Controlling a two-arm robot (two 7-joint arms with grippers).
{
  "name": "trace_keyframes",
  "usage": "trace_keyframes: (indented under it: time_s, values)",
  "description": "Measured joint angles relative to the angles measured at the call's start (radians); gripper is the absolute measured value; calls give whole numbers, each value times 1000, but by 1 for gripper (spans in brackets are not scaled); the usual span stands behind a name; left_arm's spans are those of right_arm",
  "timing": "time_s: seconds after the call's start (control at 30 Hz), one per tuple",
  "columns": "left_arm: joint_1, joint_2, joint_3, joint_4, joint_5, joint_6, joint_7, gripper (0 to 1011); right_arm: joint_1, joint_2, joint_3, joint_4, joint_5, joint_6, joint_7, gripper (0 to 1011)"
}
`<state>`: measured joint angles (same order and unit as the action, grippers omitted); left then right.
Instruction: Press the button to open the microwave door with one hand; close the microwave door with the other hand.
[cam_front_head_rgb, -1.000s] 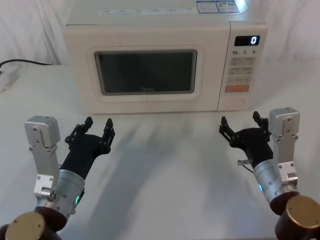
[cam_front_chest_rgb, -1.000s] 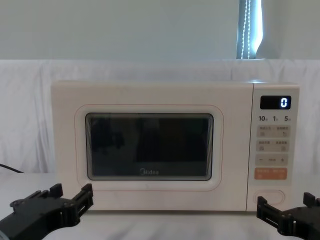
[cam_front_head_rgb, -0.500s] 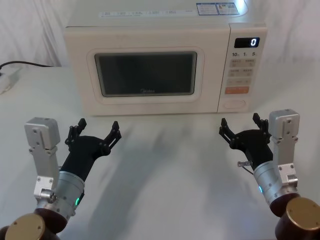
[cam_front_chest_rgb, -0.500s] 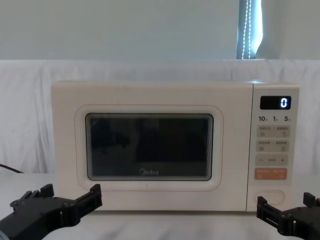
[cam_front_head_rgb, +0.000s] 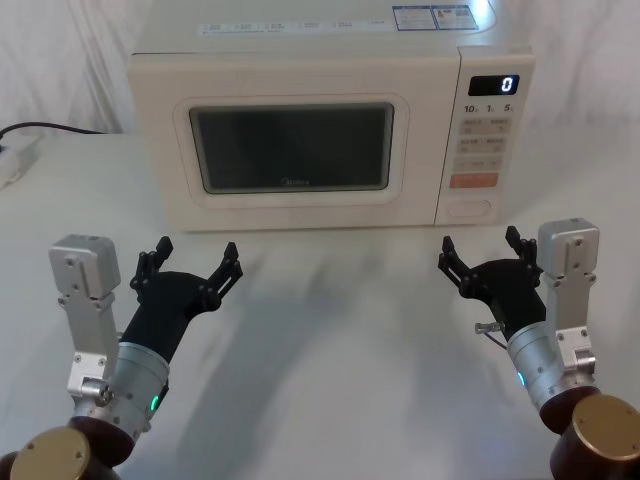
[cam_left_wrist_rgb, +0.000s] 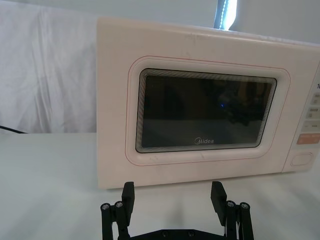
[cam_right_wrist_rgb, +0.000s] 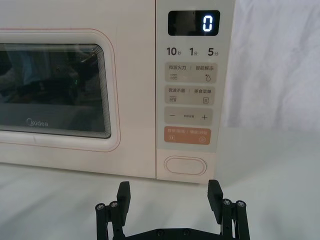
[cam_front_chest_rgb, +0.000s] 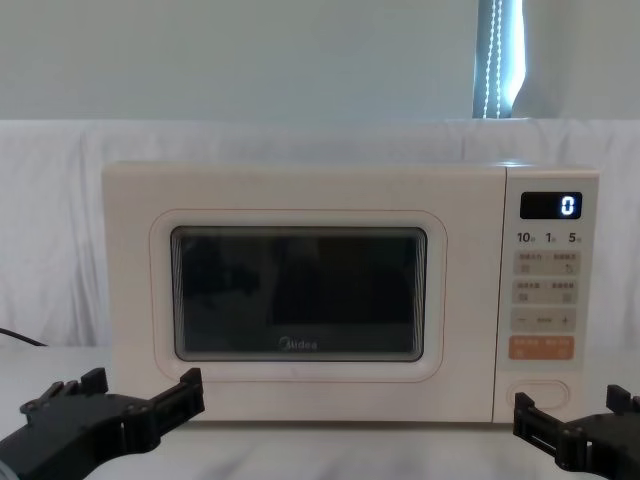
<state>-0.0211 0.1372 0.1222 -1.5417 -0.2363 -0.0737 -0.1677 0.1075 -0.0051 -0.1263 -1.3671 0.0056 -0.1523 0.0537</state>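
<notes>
My right gripper (cam_front_head_rgb: 483, 252) hovers over the white table (cam_front_head_rgb: 340, 340) with its fingers spread apart and nothing between them, and the button (cam_right_wrist_rgb: 185, 165) lies straight ahead of it and a little above, at the foot of the control panel (cam_front_head_rgb: 484, 140) on the microwave (cam_front_head_rgb: 330, 120). Seen from my right wrist, the oval key sits almost centred over the gap between my two fingertips, its long axis running crosswise, level with the table, under the orange key (cam_right_wrist_rgb: 187, 135). My left gripper (cam_front_head_rgb: 190, 262) waits likewise wide open and empty, ahead of it the lower left corner of the microwave door (cam_front_head_rgb: 295, 150), which stands shut and flush with the oven's front. My right hand is plainly the nearer of the two to the button, so I judge the press falls to it, by a short push forward and slightly up; the left is better placed to swing the door back afterward. The strip of table between both hands and the oven is bare, leaving open room to advance. The margin is tight around the target: the orange key just above it and the panel's lower edge just below. The door will presumably need room to swing out in front of my left hand.
</notes>
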Motion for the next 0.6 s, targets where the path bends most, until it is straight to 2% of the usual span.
trace_keyframes:
  time_s: [0.6]
  values:
    - [0,0,0,0,0,0,0,1001,0,0,0,0,0,0,0,1002]
